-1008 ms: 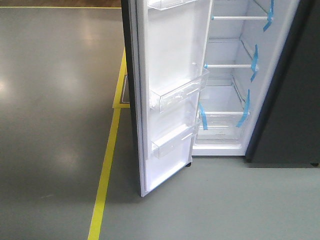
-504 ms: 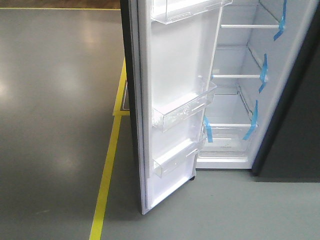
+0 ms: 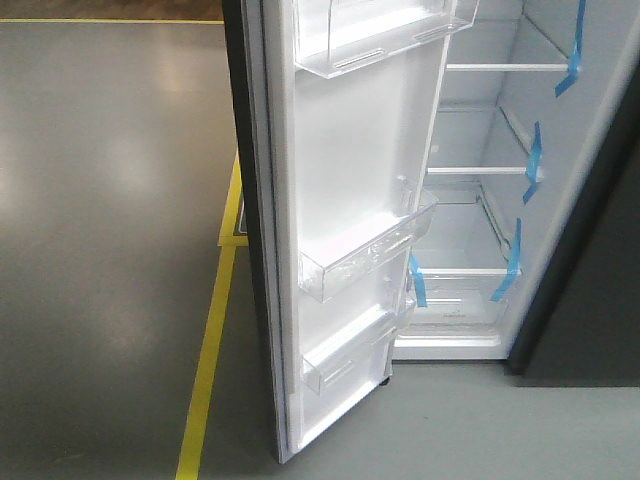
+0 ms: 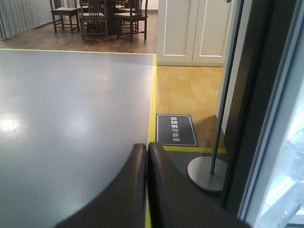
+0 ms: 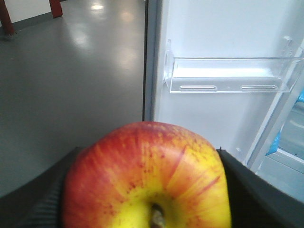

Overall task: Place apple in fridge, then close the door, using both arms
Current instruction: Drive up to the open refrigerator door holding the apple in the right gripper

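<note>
The red and yellow apple [image 5: 147, 178] fills the bottom of the right wrist view, stem toward the camera, with my right gripper [image 5: 148, 190] shut on it between two black fingers [image 5: 242, 190]. Ahead of it stands the open door [image 5: 228, 42], white inside, with a clear shelf bin [image 5: 228, 76]. In the front view the door [image 3: 350, 200] stands wide open and the fridge [image 3: 490, 180] shows white shelves and blue tape strips [image 3: 530, 160]. My left gripper [image 4: 146, 148] is shut on nothing, low over the floor, left of the door's dark edge [image 4: 251, 95]. Neither arm shows in the front view.
A yellow floor line [image 3: 210, 350] runs along the grey floor left of the door. In the left wrist view a grey post on a round base [image 4: 207, 173] and a dark floor sign [image 4: 175, 129] sit close to the door. White cabinets [image 4: 194, 31] and chairs [image 4: 95, 16] stand far off.
The front view has closed in on the fridge: the door and its bins look larger and sit lower and further left in the frame than a second ago.
</note>
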Robot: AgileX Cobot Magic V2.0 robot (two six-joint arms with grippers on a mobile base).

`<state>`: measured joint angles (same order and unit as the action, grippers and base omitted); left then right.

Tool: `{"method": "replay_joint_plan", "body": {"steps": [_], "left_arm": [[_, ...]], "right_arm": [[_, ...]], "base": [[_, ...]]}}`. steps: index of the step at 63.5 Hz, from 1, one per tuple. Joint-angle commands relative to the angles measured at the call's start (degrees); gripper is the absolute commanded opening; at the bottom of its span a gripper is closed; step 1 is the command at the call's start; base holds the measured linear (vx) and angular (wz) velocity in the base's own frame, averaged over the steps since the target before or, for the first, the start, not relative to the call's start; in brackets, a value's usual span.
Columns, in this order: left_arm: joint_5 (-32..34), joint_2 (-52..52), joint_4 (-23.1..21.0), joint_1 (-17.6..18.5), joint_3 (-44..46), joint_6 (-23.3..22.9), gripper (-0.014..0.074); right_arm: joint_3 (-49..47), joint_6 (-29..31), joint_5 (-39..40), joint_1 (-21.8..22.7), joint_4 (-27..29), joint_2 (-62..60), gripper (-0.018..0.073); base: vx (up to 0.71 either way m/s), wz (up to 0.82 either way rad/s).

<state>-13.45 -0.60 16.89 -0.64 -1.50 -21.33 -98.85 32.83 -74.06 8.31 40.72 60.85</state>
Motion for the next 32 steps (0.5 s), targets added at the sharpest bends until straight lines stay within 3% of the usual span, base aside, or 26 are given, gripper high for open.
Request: {"method": "replay_joint_plan", "body": {"steps": [1, 32], "left_arm": [[4.0, -0.3, -0.2, 0.2, -1.2, -0.2, -0.0006], [4.0, -0.3, -0.2, 0.2, -1.2, -0.2, -0.0006]], "right_arm": [[-1.3, 0.1, 0.9, 0.2, 2.2, -0.4, -0.0003], [-1.3, 0.1, 0.9, 0.2, 2.2, -0.4, -0.0003]], "base": [[0.17, -0.03], [0.17, -0.01]]}}
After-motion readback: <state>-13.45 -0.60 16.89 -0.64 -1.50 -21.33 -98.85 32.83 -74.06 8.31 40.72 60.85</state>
